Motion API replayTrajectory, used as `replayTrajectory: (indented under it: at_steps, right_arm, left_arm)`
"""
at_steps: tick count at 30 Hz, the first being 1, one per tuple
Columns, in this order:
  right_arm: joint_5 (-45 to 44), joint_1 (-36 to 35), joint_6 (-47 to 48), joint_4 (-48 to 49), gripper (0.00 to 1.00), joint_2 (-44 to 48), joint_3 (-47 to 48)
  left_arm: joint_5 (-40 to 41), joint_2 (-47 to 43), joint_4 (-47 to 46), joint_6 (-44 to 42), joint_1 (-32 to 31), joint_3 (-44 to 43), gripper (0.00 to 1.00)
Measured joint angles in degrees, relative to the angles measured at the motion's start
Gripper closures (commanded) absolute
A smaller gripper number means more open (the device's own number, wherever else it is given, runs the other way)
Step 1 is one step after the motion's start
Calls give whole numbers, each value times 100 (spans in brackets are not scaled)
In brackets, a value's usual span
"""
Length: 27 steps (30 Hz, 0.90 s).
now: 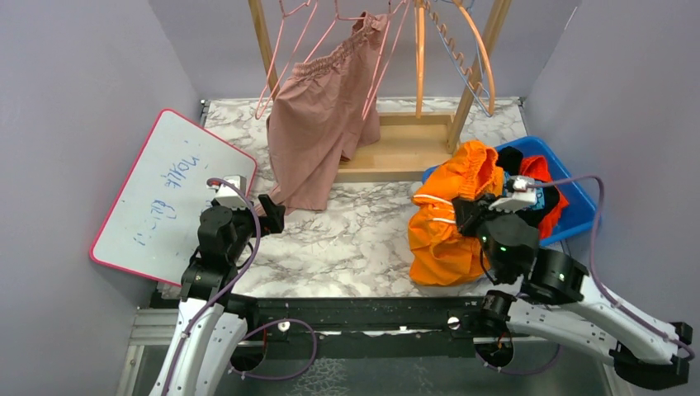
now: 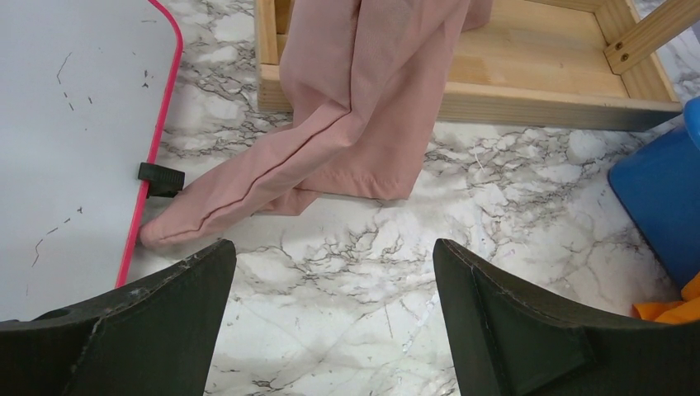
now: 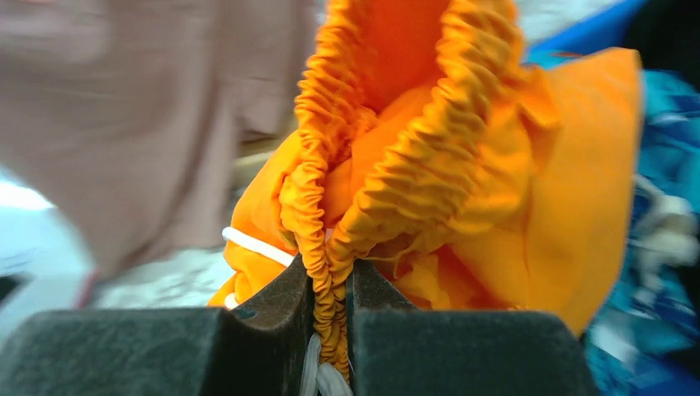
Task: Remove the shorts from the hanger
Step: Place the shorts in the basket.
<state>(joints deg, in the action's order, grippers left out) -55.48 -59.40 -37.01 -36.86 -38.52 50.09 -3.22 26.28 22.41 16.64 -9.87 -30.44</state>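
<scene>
Two pairs of shorts: dusty pink pair point(image 1: 318, 124), elastic-waisted, on a pink hanger point(image 1: 387, 58), hem trailing on marble point(image 1: 363, 239) by the wide-spread, empty left gripper point(image 2: 330, 247). Bright orange pair point(image 3: 462, 165), ruched waistband pinched in the right gripper point(image 3: 330, 285), hanging in front of the blue bin point(image 1: 580, 206).

At left of tabletop point(image 1: 363, 235) lay whiteboard point(image 1: 169, 194). At back, centre, stood rack point(image 1: 413, 142) w/ hung shorts point(image 1: 318, 124), hem on tabletop beside whiteboard. At right sat bin point(image 1: 580, 200), heaped shorts point(image 1: 450, 235) in it.
</scene>
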Motion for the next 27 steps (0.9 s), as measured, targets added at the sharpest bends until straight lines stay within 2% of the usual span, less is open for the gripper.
replayTrajectory:
  at_steps: [3,5,10,14,16,20,22,27]
  right_arm:
    - [966,22,372,837,98,911,-435]
    - [1475,24,647,1073,98,855,-321]
    - [2459,26,1329,896,98,-623,776]
    - [2721,116,1482,619,98,-1340,879]
    - [2999,511,1547,409,98,-1488,879]
    - [4065,2406,1766,306,98,-1613,879]
    - [4409,3088,1851,289,98,-1622,879]
    - [4651,3611,2015,55,98,-1547,1032]
  left_arm:
    - [0,0,0,0,0,0,8]
    - [-2,0,-2,0,0,0,8]
    - [-22,4,-2,0,0,0,8]
    - [-26,4,-2,0,0,0,8]
    - [-31,7,-2,0,0,0,8]
    - [-44,17,-4,0,0,0,8]
    - [-44,26,-4,0,0,0,8]
    - [-46,35,-4,0,0,0,8]
